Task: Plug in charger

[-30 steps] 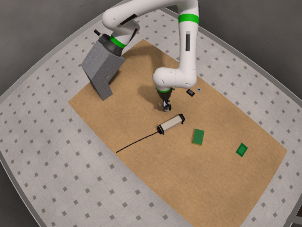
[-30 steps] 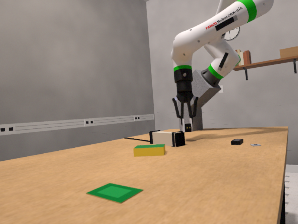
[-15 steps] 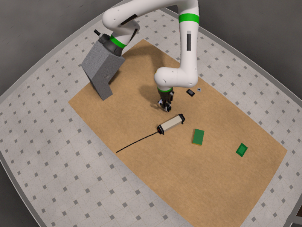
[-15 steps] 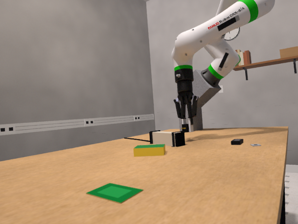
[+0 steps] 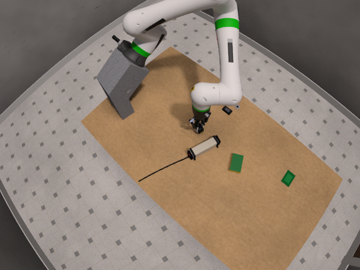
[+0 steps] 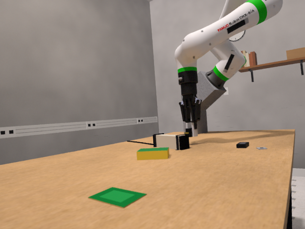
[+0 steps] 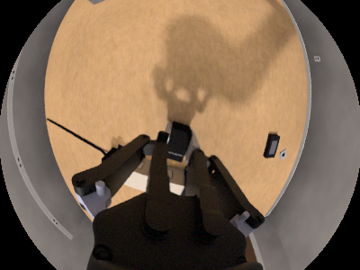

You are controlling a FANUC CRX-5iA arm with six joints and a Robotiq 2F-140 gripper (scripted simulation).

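Note:
My gripper (image 5: 199, 130) (image 6: 191, 126) (image 7: 178, 133) points down and is shut on the charger (image 6: 191, 132) (image 7: 179, 137), a small black and white block. It holds the charger low over the table, just beside the power strip on the arm's base side, near the strip's right end as the top view shows it. The power strip (image 5: 203, 147) (image 6: 166, 140) (image 7: 142, 182) is a beige bar with black clamps at both ends and a black cable (image 5: 162, 169). In the wrist view my fingers hide most of the strip. I cannot see the outlets or the prongs.
A green-topped yellow block (image 5: 236, 162) (image 6: 152, 153) lies near the strip. A flat green square (image 5: 287, 178) (image 6: 117, 196) lies farther off. A small black box (image 5: 226, 110) (image 6: 242, 145) (image 7: 273, 145) and a tiny grey plate (image 5: 237, 106) (image 6: 261, 148) lie by the table edge. The grey pedestal (image 5: 122, 81) stands behind.

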